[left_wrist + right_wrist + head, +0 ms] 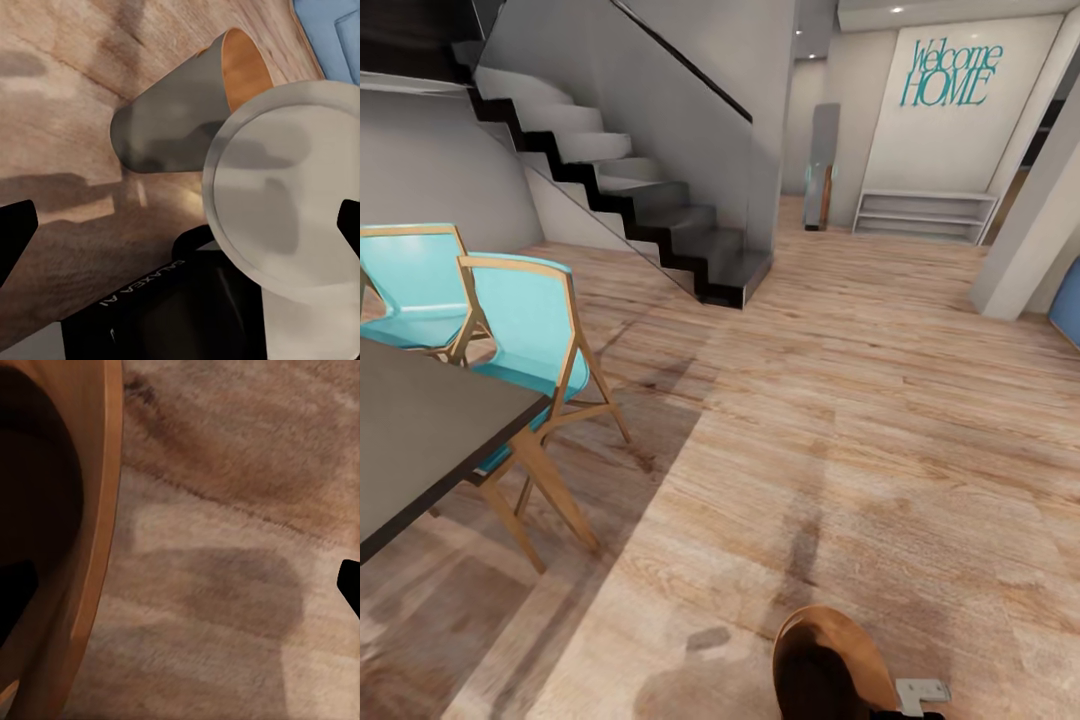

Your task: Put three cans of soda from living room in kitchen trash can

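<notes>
The tash can [830, 665] shows at the bottom of the head view, copper-brown inside with a dark interior. The left wrist view has it as a dark grey tapered bin [176, 112], tilted, above the wood floor. Its copper rim [94, 547] runs between the fingers of my right gripper [180, 585], which stands wide open; one fingertip [15, 592] is over the dark inside. My left gripper [180, 229] is open and empty, with a round grey part of the robot [285, 187] in front of it. The cans of soda are out of view.
A dark table [420, 430] and two turquoise chairs [530, 330] stand at the left. A staircase [640, 200] rises ahead on the left. Beyond it are a hallway with a low white shelf [925, 215], a pillar [1035, 230] and a blue object [1066, 300] at the right.
</notes>
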Available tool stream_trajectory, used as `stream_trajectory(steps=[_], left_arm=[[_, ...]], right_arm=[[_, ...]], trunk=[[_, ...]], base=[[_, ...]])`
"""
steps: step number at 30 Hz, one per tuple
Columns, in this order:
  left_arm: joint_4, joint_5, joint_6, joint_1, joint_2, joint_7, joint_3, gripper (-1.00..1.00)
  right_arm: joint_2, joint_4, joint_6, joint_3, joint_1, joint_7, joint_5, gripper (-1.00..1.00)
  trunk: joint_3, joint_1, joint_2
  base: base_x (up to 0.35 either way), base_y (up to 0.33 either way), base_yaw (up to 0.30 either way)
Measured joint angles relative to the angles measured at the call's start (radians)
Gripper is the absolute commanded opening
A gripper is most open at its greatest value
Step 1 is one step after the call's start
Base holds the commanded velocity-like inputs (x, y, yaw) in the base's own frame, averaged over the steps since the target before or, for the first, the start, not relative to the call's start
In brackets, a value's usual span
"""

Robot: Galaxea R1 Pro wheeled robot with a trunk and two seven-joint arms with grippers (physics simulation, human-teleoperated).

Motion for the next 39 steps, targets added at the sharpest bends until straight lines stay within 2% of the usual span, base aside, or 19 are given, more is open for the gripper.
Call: stream_trajectory(steps=[7,8,39], left_arm=[[0.0,0.0,0.0,0.0,0.0,0.0,0.0,1.0],[0.0,0.0,0.0,0.0,0.0,0.0,0.0,1.0],[0.0,0.0,0.0,0.0,0.0,0.0,0.0,1.0]], right_arm=[[0.0,-0.001,-0.001,0.0,0.0,0.0,0.0,1.0],[0.0,-0.001,-0.001,0.0,0.0,0.0,0.0,-1.0],[0.0,0.0,-0.001,0.002,0.0,0.002,-0.002,-1.0]], trunk=[[-0.001,-0.001,0.0],[-0.002,-0.001,0.0],[-0.002,-0.001,0.0]], base=[[0.0,0.0,0.0],[0.0,0.0,0.0],[0.0,0.0,0.0]])
